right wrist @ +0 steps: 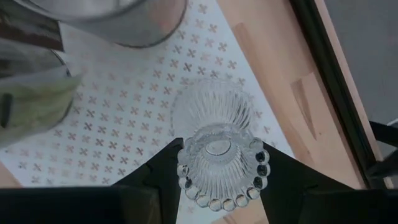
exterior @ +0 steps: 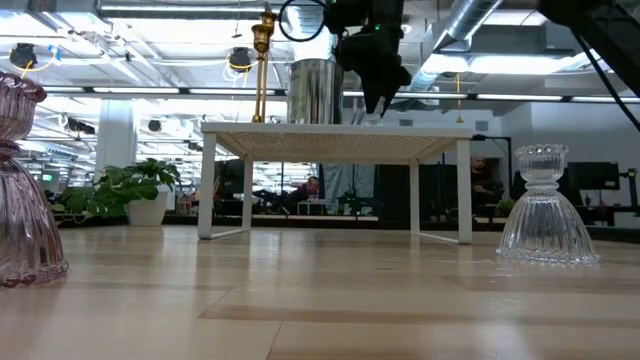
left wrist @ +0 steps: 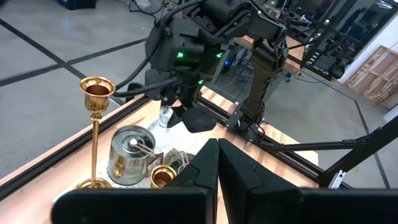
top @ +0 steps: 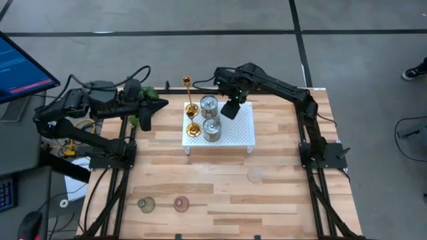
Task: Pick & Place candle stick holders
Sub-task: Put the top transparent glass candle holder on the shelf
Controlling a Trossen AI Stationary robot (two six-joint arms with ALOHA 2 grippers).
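Currently I hold the right gripper (right wrist: 217,163) jaws around a clear ribbed glass holder (right wrist: 217,155) above the white perforated stand (top: 237,130); left gripper (left wrist: 217,180) jaws closed, empty. Four holders sit placed; three remain on the bench (top: 220,193).

Tall gold holder (left wrist: 95,127), silvery cup (left wrist: 129,155) on stand; right gripper (left wrist: 180,115) above glass holder (left wrist: 165,116).

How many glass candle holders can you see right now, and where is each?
4. A clear one between the right tool's fingers over the white stand; another clear one on the table's right; a greenish one and a pinkish one near the front edge. Others may be hidden.
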